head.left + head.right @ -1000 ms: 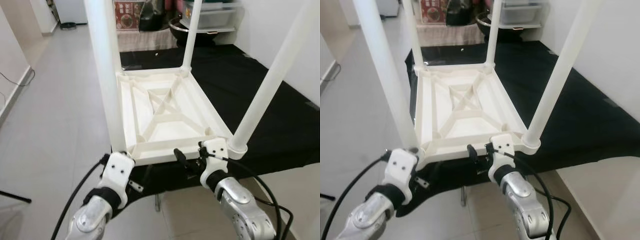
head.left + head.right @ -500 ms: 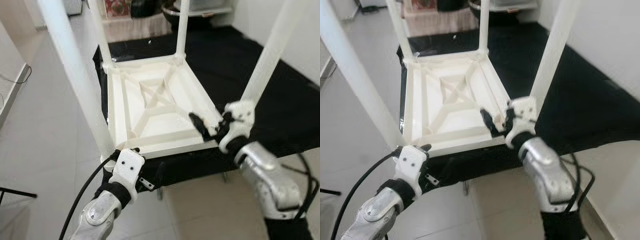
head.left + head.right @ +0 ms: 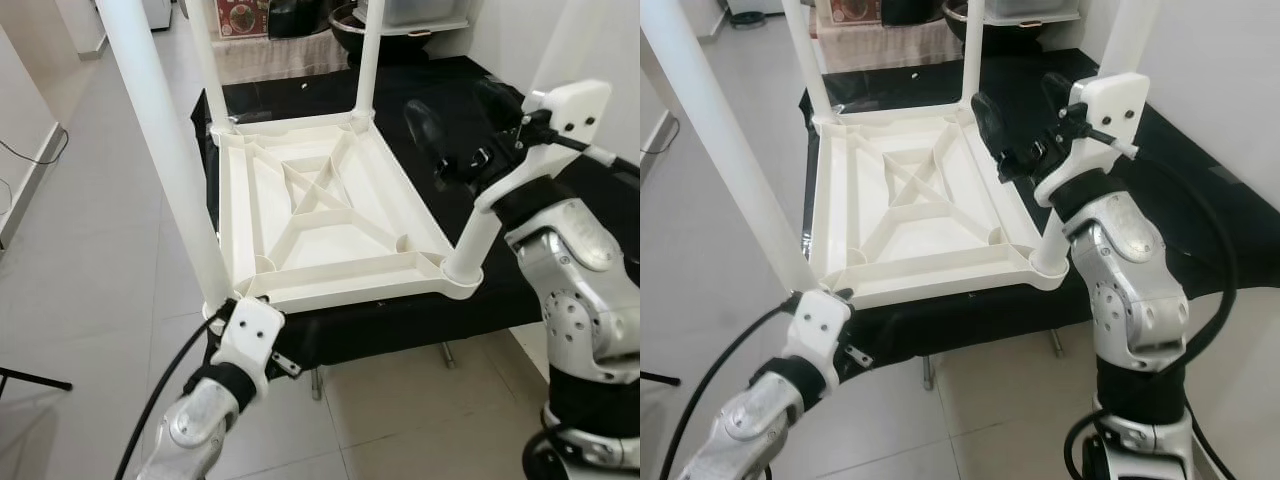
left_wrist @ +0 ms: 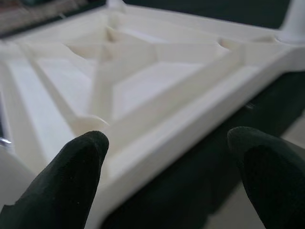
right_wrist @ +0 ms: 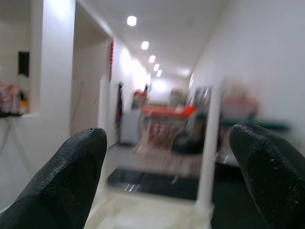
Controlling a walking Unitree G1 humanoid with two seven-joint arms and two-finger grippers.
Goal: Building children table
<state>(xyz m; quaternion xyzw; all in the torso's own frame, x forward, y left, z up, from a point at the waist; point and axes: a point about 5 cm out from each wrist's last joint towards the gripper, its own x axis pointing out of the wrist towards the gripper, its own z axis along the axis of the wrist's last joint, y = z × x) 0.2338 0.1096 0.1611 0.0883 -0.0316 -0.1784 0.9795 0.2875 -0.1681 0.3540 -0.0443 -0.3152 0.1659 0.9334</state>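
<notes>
My right arm is raised with the elbow bent; my right gripper (image 3: 1025, 115) points leftward, its 2 fingers spread apart. My left arm reaches low and forward; my left gripper (image 4: 167, 157) also has its fingers apart.

A white children's table (image 3: 320, 215) lies upside down on a black mat (image 3: 560, 180), legs upward. The right hand (image 3: 462, 128) hovers open beside one leg (image 3: 480, 225). The left hand (image 3: 250, 340) sits at the near corner.

One upturned white table (image 3: 330, 215), four legs (image 3: 160, 150), two pincers (image 3: 462, 125).
</notes>
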